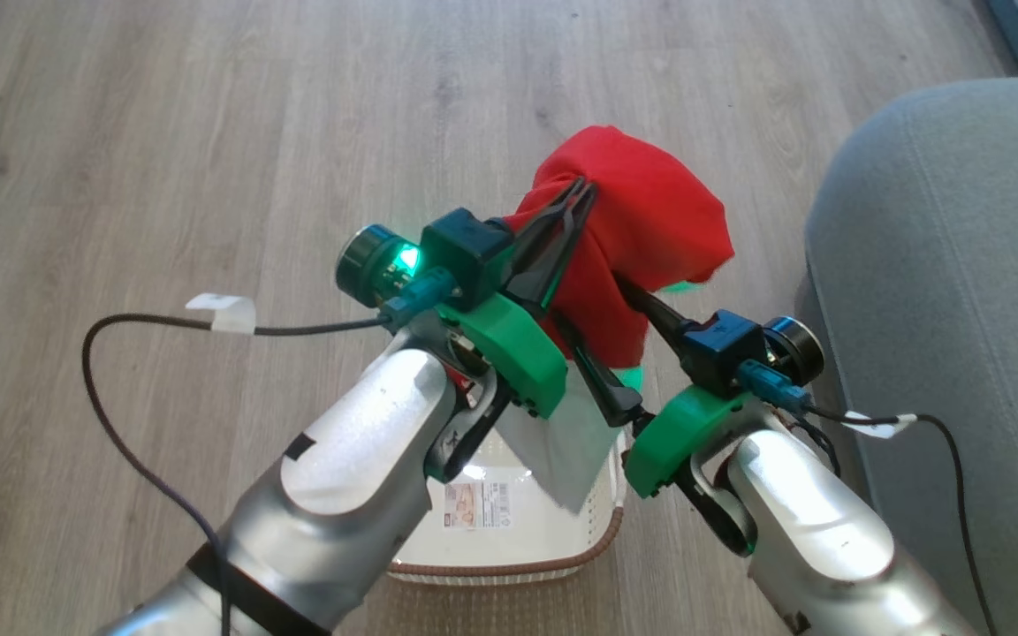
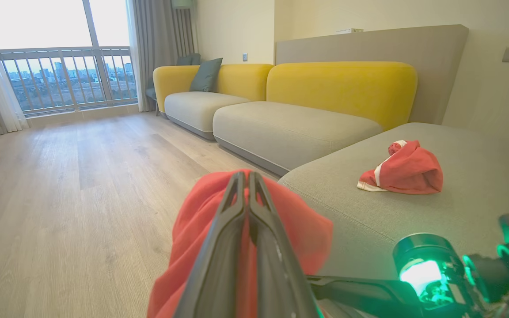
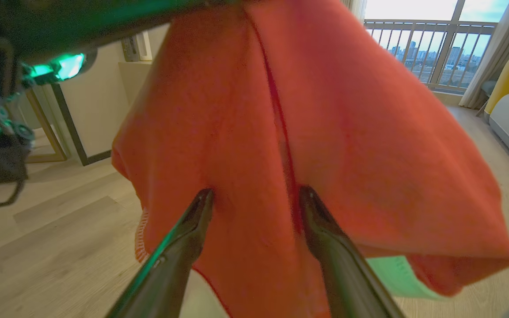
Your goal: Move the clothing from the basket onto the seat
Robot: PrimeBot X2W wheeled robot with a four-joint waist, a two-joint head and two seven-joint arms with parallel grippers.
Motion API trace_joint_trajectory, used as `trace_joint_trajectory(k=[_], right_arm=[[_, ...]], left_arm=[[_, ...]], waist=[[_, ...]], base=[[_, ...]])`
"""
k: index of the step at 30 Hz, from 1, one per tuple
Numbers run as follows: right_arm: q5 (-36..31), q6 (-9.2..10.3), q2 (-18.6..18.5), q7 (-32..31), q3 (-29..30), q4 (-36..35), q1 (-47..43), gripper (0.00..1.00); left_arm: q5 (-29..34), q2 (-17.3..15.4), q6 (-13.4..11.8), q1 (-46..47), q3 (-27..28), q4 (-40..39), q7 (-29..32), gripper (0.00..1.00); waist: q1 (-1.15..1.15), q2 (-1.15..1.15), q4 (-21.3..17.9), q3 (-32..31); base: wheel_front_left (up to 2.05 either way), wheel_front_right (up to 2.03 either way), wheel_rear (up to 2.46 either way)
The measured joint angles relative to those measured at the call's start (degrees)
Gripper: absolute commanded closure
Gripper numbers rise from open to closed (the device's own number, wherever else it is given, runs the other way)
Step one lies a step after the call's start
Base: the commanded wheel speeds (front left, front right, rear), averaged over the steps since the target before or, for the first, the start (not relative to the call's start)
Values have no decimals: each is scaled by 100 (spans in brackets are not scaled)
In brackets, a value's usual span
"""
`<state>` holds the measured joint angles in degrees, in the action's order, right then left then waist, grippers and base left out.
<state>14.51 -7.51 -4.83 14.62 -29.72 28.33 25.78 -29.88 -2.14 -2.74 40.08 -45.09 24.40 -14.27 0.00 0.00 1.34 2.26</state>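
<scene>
A red piece of clothing (image 1: pixel 641 221) hangs in the air above the cream basket (image 1: pixel 509 565), its white panel drooping toward the basket. My left gripper (image 1: pixel 578 196) is shut on the top of this fabric, and in the left wrist view the left gripper (image 2: pixel 246 179) pinches the clothing (image 2: pixel 294 229). My right gripper (image 3: pixel 254 196) is open, both fingers pressed against the hanging clothing (image 3: pixel 347 132) without closing on it. The grey seat (image 1: pixel 942 265) lies to the right. On the seat (image 2: pixel 413 221) rests another red and white garment (image 2: pixel 402 170).
The basket stands on a wood floor (image 1: pixel 164 132) beside the seat. Dark cables (image 1: pixel 120 424) trail from both wrists. Farther off are grey sofa cushions with yellow backs (image 2: pixel 338 88) and a balcony window (image 2: pixel 60 53).
</scene>
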Motion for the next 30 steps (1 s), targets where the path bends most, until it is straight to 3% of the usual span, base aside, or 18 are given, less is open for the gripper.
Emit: trace_joint_trajectory(k=[11,12,13,14,23,24,25,27,30], right_arm=[[90,0,80,0,-225,881,524,0],[145,0,80,0,-248,904,573,18],[198,0,80,0,-270,915,610,80],[267,0,80,0,-290,928,638,100],[430,0,82,0,-181,799,631,100],[422,0,82,0,-113,739,621,100],[412,0,84,0,-33,681,612,100],[396,0,82,0,133,535,563,100],[299,0,73,0,320,365,396,100]], left_arm=[[-194,-9,-49,3,-369,-115,0,100],[-219,-9,-49,4,-398,-122,0,100],[-243,-9,-57,4,-425,-125,0,100],[-248,-9,-58,3,-449,-125,0,100],[-232,-10,-153,3,-458,-47,-1,100],[-231,-10,-154,2,-452,-15,-1,92],[-212,-10,-154,1,-436,8,-1,72],[-111,-8,-155,0,-375,43,-2,0],[47,-9,-157,-7,-307,175,-18,0]], waist=[[0,0,267,-19],[0,0,286,-17],[0,0,304,-13],[0,0,321,-9],[0,0,290,48],[0,0,267,57],[0,0,241,65],[0,0,185,84],[0,0,84,108]], base=[[0,0,0],[0,0,0],[0,0,0],[0,0,0],[0,0,0],[0,0,0],[0,0,0],[0,0,0],[0,0,0]])
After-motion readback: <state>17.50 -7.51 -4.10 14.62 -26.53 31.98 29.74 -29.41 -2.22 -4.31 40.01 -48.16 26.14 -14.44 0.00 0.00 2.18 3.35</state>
